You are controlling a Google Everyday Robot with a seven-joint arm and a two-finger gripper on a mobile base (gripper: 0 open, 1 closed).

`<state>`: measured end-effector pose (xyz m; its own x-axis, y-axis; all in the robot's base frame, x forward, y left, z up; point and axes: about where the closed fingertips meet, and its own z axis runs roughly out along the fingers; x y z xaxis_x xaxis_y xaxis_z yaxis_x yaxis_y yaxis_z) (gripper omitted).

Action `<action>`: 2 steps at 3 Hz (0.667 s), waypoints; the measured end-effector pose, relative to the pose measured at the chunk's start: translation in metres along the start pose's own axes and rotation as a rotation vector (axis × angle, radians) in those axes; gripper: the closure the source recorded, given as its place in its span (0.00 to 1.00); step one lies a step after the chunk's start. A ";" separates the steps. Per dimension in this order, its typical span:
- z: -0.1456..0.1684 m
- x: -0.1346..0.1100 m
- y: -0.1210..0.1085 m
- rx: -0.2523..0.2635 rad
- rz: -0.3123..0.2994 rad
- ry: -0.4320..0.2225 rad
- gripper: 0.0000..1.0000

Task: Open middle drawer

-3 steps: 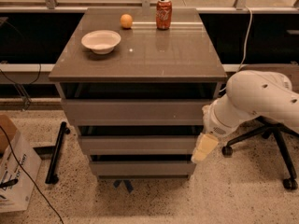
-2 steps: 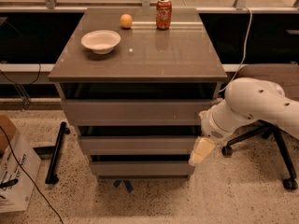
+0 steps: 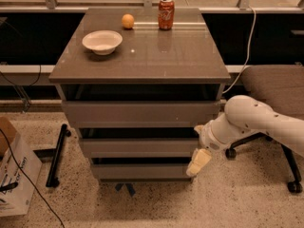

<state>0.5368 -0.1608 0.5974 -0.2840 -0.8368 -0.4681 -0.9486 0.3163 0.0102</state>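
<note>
The grey cabinet (image 3: 140, 56) has three handleless grey drawer fronts stacked one above the other. The middle drawer (image 3: 137, 147) is the mid-sized front, with a dark gap above it, and it sits in line with the other fronts. My gripper (image 3: 198, 156), cream-coloured at the end of the white arm (image 3: 247, 120), is at the right end of the middle drawer front. It reaches down toward the bottom drawer (image 3: 140, 171). The top drawer (image 3: 140, 113) is the tallest and widest.
A white bowl (image 3: 102, 42), an orange (image 3: 127, 21) and a red soda can (image 3: 166, 14) stand on the cabinet top. An office chair (image 3: 275, 84) is at the right behind my arm. A cardboard box (image 3: 14, 175) and a black floor stand (image 3: 57, 156) are at the left.
My arm and gripper have moved down and slightly left, closer to the right end of the middle drawer front. The drawers have not moved.
</note>
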 end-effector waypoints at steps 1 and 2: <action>0.034 0.010 -0.008 -0.021 0.003 -0.015 0.00; 0.077 0.026 -0.025 -0.015 0.020 -0.015 0.00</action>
<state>0.5638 -0.1563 0.5165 -0.3005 -0.8236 -0.4810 -0.9449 0.3259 0.0322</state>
